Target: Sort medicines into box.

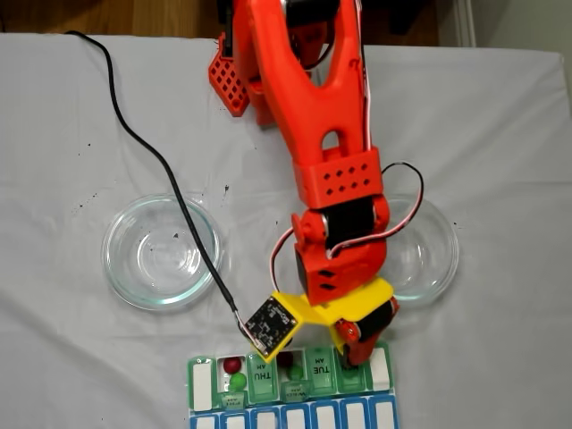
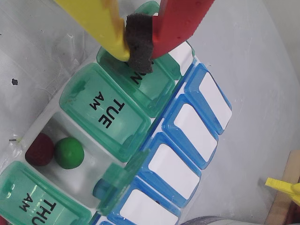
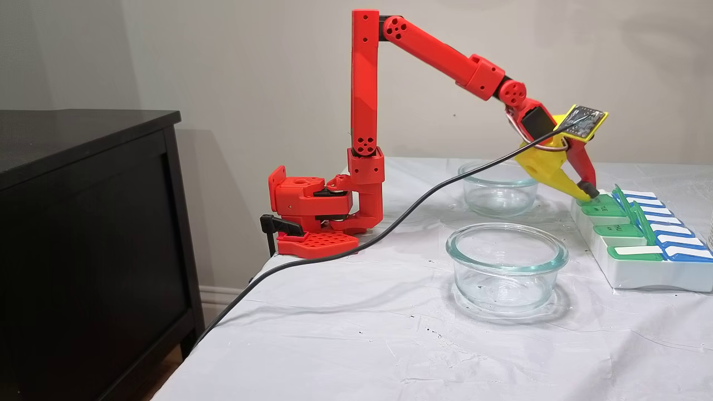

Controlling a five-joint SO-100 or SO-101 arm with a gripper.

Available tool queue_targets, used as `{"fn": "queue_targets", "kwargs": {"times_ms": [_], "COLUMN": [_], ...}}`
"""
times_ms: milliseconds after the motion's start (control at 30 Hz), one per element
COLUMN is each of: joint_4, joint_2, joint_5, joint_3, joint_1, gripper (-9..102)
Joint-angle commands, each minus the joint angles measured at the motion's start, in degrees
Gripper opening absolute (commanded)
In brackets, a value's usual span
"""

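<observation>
From where I sit, the box (image 1: 290, 393) is a flat white pill organizer at the near edge of the table (image 1: 71, 357) in a fixed view, with a row of translucent green lids above a row of blue ones with white labels. In the wrist view I read THU AM (image 2: 35, 201) and TUE AM (image 2: 105, 105) on two closed green lids, and the compartment between them stands open with its lid tipped up.

Going left to right in a fixed view, I count one open compartment holding a dark red ball (image 1: 232, 365) and a green ball (image 1: 238, 382), then the THU lid, then a second open compartment; in the wrist view that one holds a dark red ball (image 2: 39, 149) and a bright green ball (image 2: 69, 152) side by side. That makes four balls I can see, two of each colour. I cannot tell whether any lie under the arm.

I count two clear glass bowls, one left (image 1: 163, 251) of the arm and one right (image 1: 424, 250) of it, partly covered by the red arm.

The gripper (image 2: 139, 47) has one yellow finger (image 2: 101, 23) and one red finger (image 2: 180, 23), drawn together onto a dark foam pad (image 2: 139, 44) with no ball between them. The tip rests over a closed green lid just past the TUE lid.
</observation>
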Motion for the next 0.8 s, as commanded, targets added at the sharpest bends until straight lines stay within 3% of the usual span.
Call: {"fn": "queue_targets", "kwargs": {"times_ms": [0,167,533,767], "joint_4": [1.23,0.18,-13.10,-13.62], "joint_2": [-0.53,4.66,23.47,26.19], "joint_5": [-0.79,1.49,15.64,17.84], "joint_3": [-0.26,-0.44,1.05,0.44], "joint_1": [0.18,1.05,12.48,16.00], "gripper": [0,0,0,0]}}
